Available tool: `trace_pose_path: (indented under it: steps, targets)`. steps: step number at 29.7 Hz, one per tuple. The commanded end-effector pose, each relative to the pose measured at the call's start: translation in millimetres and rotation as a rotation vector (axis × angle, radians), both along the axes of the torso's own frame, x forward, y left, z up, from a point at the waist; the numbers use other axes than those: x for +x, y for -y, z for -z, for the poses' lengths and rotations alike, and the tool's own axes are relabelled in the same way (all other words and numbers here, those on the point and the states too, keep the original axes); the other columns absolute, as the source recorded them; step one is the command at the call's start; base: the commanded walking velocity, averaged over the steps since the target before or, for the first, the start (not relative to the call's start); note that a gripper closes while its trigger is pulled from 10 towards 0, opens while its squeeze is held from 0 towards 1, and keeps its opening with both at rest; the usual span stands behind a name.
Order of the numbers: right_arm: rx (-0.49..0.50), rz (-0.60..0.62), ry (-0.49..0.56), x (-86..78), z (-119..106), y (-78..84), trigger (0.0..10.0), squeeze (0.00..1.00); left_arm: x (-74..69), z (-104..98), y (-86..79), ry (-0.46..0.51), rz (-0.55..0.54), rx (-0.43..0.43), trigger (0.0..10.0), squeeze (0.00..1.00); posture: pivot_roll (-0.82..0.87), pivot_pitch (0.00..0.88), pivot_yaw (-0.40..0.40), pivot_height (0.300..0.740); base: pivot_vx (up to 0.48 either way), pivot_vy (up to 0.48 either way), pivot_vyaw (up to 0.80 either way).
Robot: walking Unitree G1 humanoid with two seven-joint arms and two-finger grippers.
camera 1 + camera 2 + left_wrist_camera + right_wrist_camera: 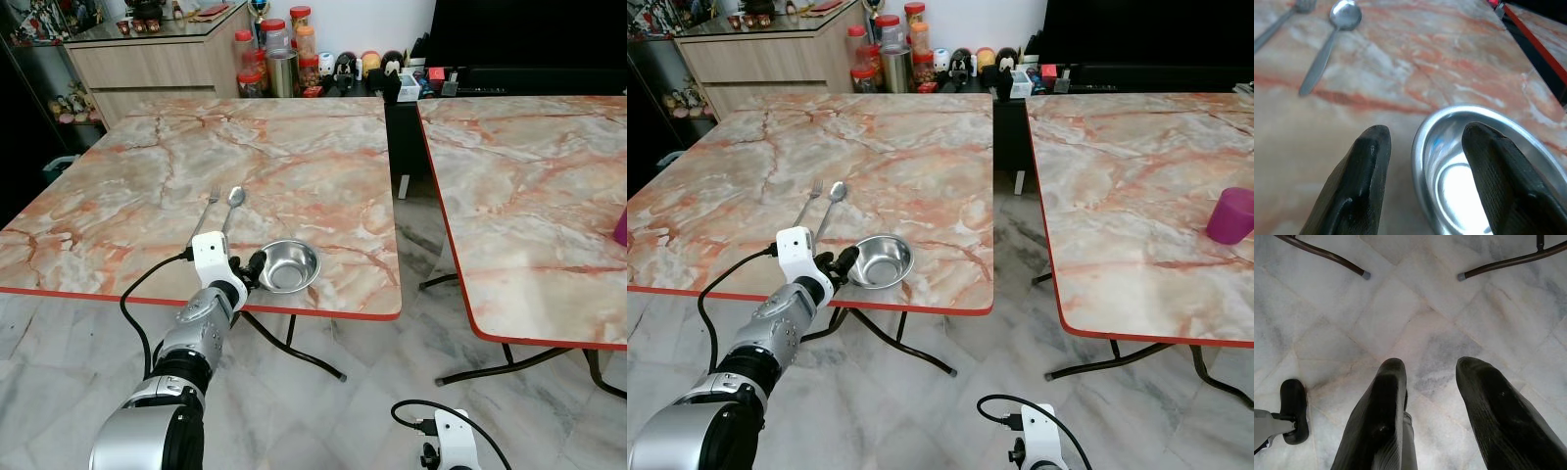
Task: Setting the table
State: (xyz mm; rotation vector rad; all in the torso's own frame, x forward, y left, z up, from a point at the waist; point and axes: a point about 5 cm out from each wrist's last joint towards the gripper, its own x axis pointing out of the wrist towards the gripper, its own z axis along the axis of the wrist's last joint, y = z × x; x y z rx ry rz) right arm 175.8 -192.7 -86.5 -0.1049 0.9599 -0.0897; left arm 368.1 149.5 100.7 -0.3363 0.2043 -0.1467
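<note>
The left gripper point(257, 266) is seen at the near edge of the left marble table point(294, 147), reached out to the steel bowl point(289, 265). In the left wrist view its fingers point(1364, 171) are spread apart, and the near rim of the bowl point(1484, 176) is straddled: one finger is set outside the rim over the tabletop, the other over the inside of the bowl. The jaws are parted, not clamped; whether the rim is actually being touched cannot be told.

The bowl is found upright near the front edge of that table, close to the red trim. Just behind it, towards the left, a spoon point(233, 202) and a fork point(208, 212) are laid side by side, their handles pointed back at the robot. Both are apart from the bowl.

On the second marble table point(1136, 176), off to the right and well apart from the bowl, a purple cup point(1231, 215) is stood upright near the far right edge.

The right gripper point(1427, 396) is hung low over the pale marble floor point(1415, 308), its fingers held apart with nothing between them, and dark table feet are caught beyond it. Jars point(274, 54) and small figurines are lined up by the wall behind the tables.
</note>
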Motion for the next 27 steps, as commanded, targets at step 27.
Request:
trace_pose_path:
  steps: [27]
  targets:
    - [0.018,0.028,-0.009,-4.3,2.5,-4.3,10.0,0.00,9.6,-5.6,6.0,-0.161,0.060,0.072,10.0,0.00,0.04,0.000,0.087,0.740,0.000,0.000,0.00]
